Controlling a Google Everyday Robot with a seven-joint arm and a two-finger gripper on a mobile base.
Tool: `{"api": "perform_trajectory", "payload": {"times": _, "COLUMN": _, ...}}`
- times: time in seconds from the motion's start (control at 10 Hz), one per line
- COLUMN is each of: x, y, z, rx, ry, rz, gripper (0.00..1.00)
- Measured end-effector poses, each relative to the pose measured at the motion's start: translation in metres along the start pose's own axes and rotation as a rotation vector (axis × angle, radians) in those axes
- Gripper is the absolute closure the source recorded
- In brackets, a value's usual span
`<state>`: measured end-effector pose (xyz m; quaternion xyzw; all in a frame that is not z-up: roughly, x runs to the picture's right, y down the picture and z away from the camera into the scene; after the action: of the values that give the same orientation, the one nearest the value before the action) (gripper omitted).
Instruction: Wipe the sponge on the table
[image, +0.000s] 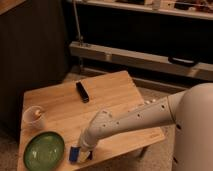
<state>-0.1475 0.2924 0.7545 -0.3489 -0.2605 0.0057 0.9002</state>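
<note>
Jaws: clamped on sponge (74, 154). Gripper (82, 153) at lower left of frame, near table (110, 95) front edge, just right of bowl (44, 151).

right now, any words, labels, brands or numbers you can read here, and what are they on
None can be read.
Sponge: no print shows.
Black bar: no label shows.
Green bowl and cup: plain.
White arm: dark dots only, no lettering; its pincer is down at the sponge, near the table's front edge.
Shelf items behind: too blurred to read.
</note>
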Motion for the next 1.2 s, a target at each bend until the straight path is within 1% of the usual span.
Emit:
{"api": "perform_trajectory", "payload": {"times": 0.3, "x": -0.001, "y": -0.044, "z": -0.009, "rx": 0.023, "ry": 0.012, "rz": -0.018, "gripper": 0.79}}
{"api": "perform_trajectory", "payload": {"times": 0.4, "x": 0.002, "y": -0.055, "z": -0.010, "rx": 0.028, "ry": 0.019, "rz": -0.018, "gripper": 0.79}}
{"api": "perform_trajectory", "payload": {"times": 0.6, "x": 0.012, "y": -0.087, "z": -0.008, "rx": 0.036, "ry": 0.045, "rz": -0.008, "gripper": 0.79}}
{"api": "perform_trajectory", "payload": {"times": 0.8, "x": 0.020, "y": -0.108, "z": -0.006, "rx": 0.046, "ry": 0.064, "rz": 0.005, "gripper": 0.79}}
{"api": "perform_trajectory", "payload": {"times": 1.0, "x": 0.025, "y": -0.121, "z": -0.005, "rx": 0.057, "ry": 0.088, "rz": 0.018, "gripper": 0.79}}
{"api": "perform_trajectory", "payload": {"times": 1.2, "x": 0.038, "y": -0.139, "z": -0.013, "rx": 0.079, "ry": 0.113, "rz": 0.050, "gripper": 0.79}}
